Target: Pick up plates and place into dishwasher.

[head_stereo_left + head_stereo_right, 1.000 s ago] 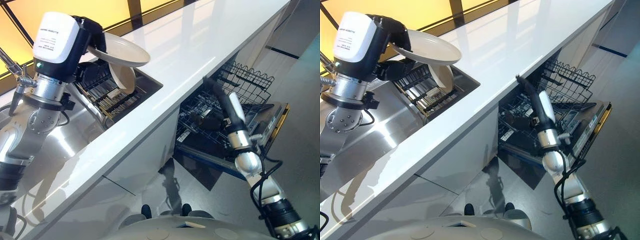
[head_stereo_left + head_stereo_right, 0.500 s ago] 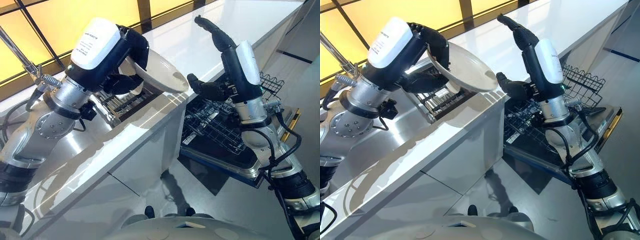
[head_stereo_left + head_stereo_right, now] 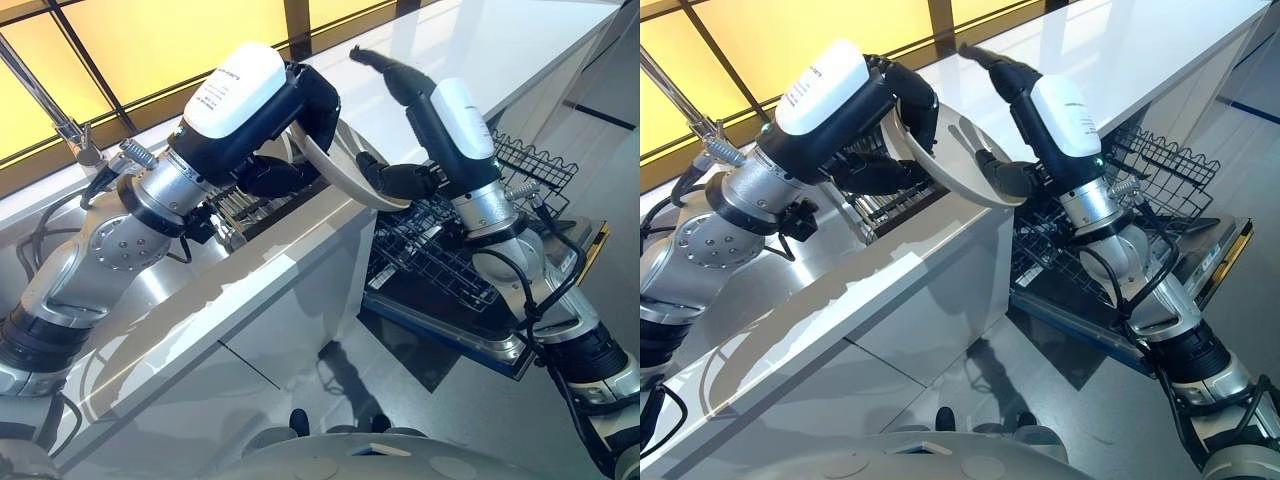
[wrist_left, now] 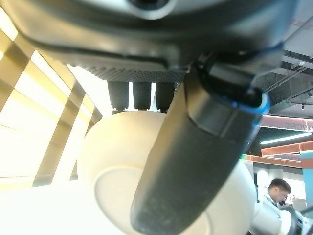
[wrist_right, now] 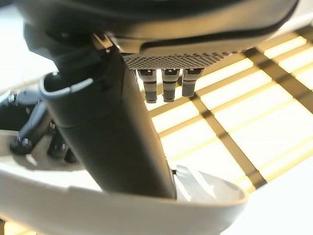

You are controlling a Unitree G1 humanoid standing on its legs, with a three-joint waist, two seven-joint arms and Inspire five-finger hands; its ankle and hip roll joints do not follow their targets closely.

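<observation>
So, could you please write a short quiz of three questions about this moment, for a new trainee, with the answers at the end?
1. True or false: the plate lies flat on the white counter.
2. Multiple choice: which hand grips the plate with curled fingers and thumb? A) the left hand B) a person's hand C) no hand
3. Fill in: the thumb of the right hand rests on the plate's ____.

Key
1. False: the plate is held tilted in the air above the counter's edge, between both hands.
2. A: the left wrist view shows its thumb lying across the plate's underside.
3. Rim: the right wrist view shows the thumb on it. The open dishwasher rack waits below.
</observation>
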